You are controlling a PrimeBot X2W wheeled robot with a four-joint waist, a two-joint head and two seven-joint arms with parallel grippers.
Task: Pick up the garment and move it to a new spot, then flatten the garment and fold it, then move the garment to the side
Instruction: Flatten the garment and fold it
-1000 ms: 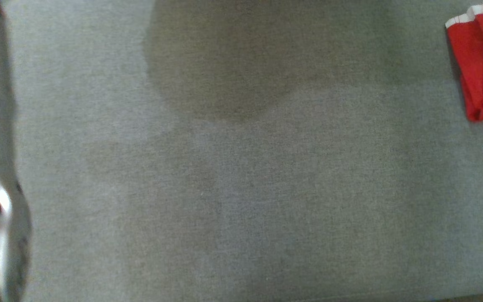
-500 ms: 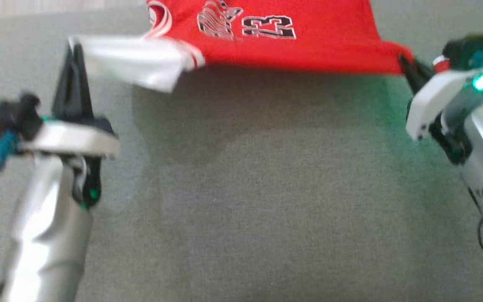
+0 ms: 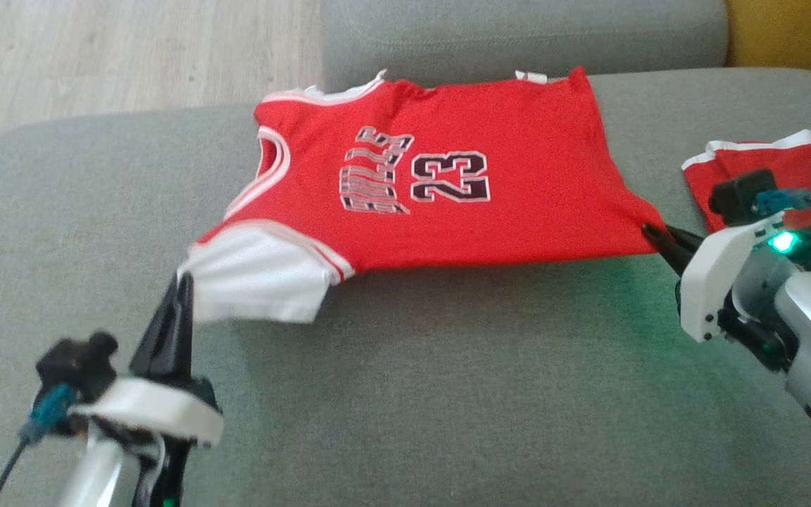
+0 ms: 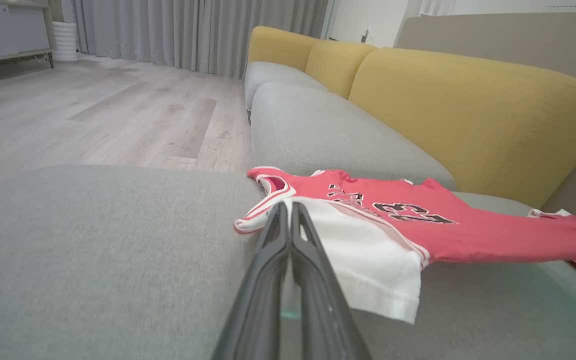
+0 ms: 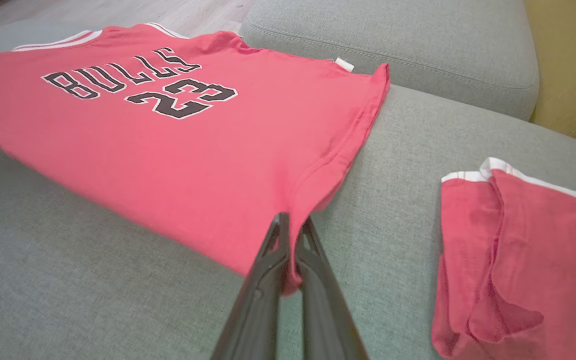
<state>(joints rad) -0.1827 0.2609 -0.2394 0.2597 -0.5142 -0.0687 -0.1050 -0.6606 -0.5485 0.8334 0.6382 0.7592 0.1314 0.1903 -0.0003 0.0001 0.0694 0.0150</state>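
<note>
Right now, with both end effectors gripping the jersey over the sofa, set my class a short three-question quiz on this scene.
1. True or false: the right end effector is open and clear of the red jersey.
2. Which part does the left end effector pinch? A) the white sleeve B) the neckline C) the printed number
3. Fill in: the number printed on the jersey is ___.

Key: 1 false, it is shut on a hem corner; 2 A; 3 23.
</note>
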